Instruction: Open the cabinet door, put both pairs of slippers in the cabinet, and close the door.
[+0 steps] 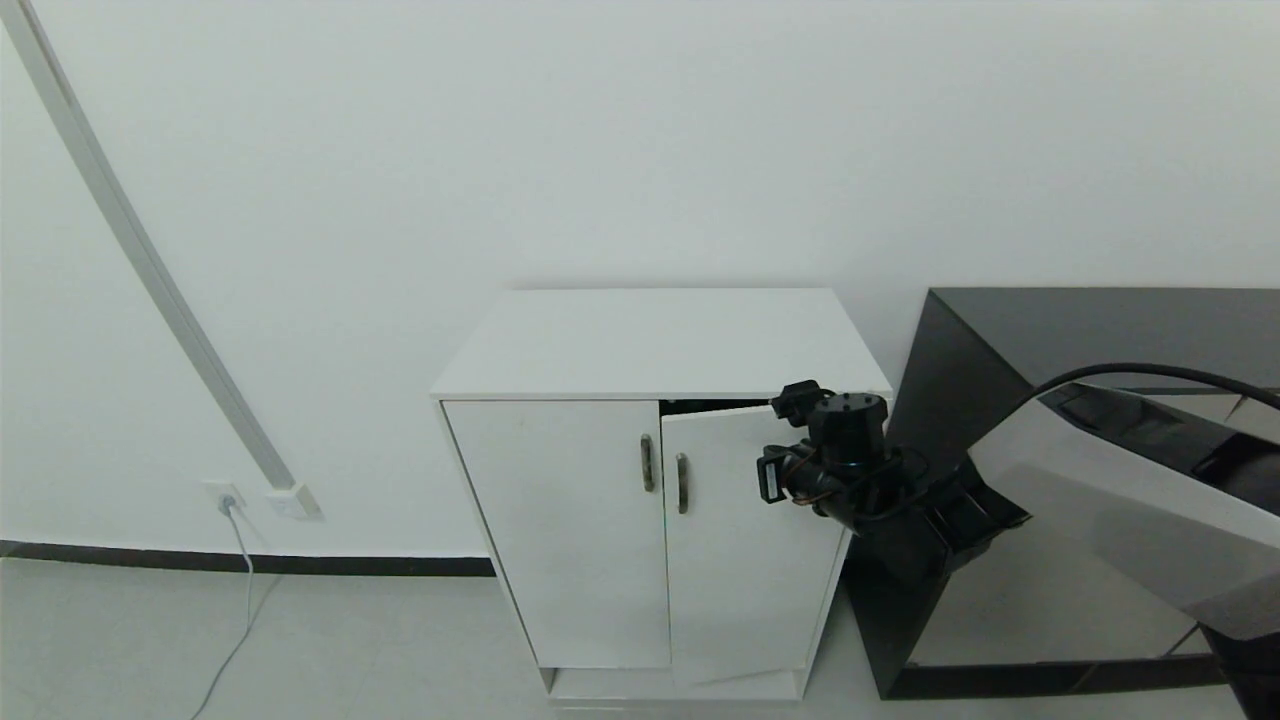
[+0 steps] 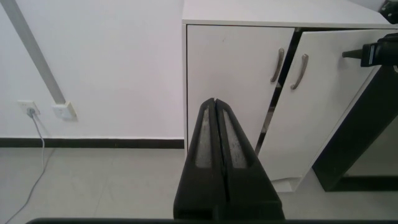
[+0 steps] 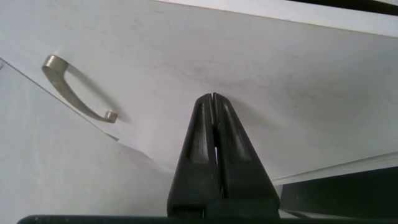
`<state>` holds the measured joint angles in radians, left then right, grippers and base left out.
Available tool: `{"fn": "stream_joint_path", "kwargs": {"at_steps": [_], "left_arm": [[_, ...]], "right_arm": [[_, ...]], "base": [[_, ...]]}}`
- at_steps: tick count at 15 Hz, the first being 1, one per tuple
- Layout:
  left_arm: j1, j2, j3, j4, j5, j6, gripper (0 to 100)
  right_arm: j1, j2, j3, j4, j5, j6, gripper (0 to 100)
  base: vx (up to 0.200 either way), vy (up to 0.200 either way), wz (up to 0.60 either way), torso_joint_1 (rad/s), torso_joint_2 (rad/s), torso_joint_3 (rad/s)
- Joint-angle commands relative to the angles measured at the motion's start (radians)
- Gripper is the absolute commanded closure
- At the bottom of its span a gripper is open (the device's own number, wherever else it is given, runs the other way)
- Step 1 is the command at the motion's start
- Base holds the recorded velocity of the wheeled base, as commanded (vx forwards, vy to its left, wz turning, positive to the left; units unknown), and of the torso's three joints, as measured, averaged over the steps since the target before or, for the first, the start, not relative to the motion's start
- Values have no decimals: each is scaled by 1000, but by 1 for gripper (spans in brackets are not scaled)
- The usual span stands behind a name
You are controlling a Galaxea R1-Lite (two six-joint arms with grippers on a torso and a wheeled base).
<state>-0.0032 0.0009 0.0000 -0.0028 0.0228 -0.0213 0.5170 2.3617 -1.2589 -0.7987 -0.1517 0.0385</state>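
Observation:
The white cabinet (image 1: 660,345) stands against the wall with two doors. Its left door (image 1: 560,530) is closed. Its right door (image 1: 745,580) is slightly ajar, with a dark gap along its top edge. My right gripper (image 1: 768,478) is shut, its tips against the face of the right door (image 3: 280,68), beside the metal handle (image 3: 74,93) and toward the hinge side. In the left wrist view the right gripper (image 2: 346,55) shows at handle height. My left gripper (image 2: 215,102) is shut on nothing, held back from the cabinet and level with its left door (image 2: 236,81).
A glossy black piece of furniture (image 1: 1000,340) stands close against the cabinet's right side. A wall socket (image 1: 222,495) with a grey cable and a slanted conduit (image 1: 130,240) are on the left wall. Pale floor (image 1: 300,650) lies open to the left of the cabinet.

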Motion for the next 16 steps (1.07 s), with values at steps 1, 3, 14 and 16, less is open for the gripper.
{"fn": "stream_joint_path", "kwargs": {"at_steps": [1, 3, 14, 16], "left_arm": [[0, 1, 0, 0, 0, 0, 100], [0, 1, 0, 0, 0, 0, 100], [0, 1, 0, 0, 0, -2, 100], [0, 1, 0, 0, 0, 0, 100]], "right_arm": [[-11, 5, -20, 13, 0, 0, 100], [-17, 13, -34, 15, 0, 0, 100], [-22, 25, -73, 36, -3, 0, 100], [-20, 25, -74, 38, -5, 0, 100]], "base": [[0, 0, 0, 0, 0, 0], [0, 0, 0, 0, 0, 0], [0, 0, 0, 0, 0, 0], [0, 0, 0, 0, 0, 0]]}}
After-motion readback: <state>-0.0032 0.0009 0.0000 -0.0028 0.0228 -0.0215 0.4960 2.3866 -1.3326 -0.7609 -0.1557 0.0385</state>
